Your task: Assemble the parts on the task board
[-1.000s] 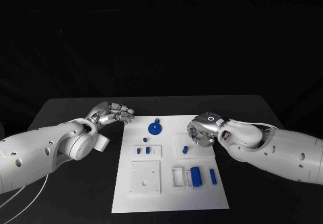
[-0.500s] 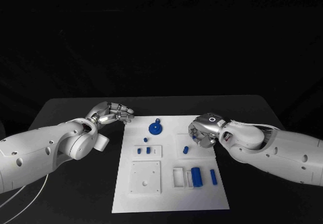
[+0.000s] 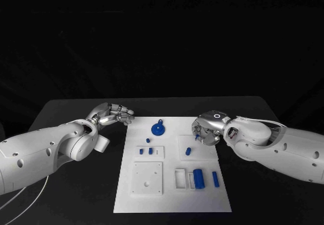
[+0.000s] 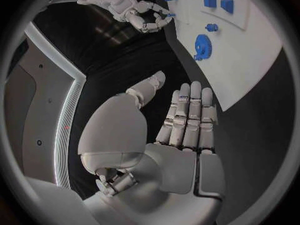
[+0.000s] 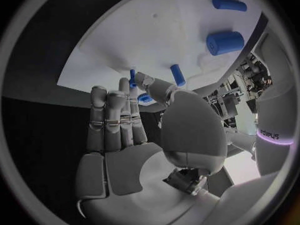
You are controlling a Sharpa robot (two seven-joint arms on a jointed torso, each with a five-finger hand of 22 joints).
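Observation:
The white task board [image 3: 202,201] lies mid-table. On it are a blue gear [image 3: 157,129], a small peg [image 3: 148,140], two small blocks [image 3: 145,151], a slanted peg [image 3: 187,151], a thick cylinder [image 3: 198,178] and a slim bar [image 3: 215,178]. My right hand [image 3: 206,128] hovers over the board's right edge by the slanted peg. Its thumb and a finger pinch a small blue part [image 5: 144,98]; the left wrist view shows that part at its fingertips [image 4: 170,15]. My left hand [image 3: 112,114] hangs off the board's far left corner, fingers straight and apart from the thumb, holding nothing.
A square white plate with holes [image 3: 146,178] sits at the board's near left, and a white frame [image 3: 180,178] stands beside the cylinder. Black table [image 3: 67,197] surrounds the board on both sides.
My right hand has risen slightly, keeping the small part pinched. The left hand has stayed put.

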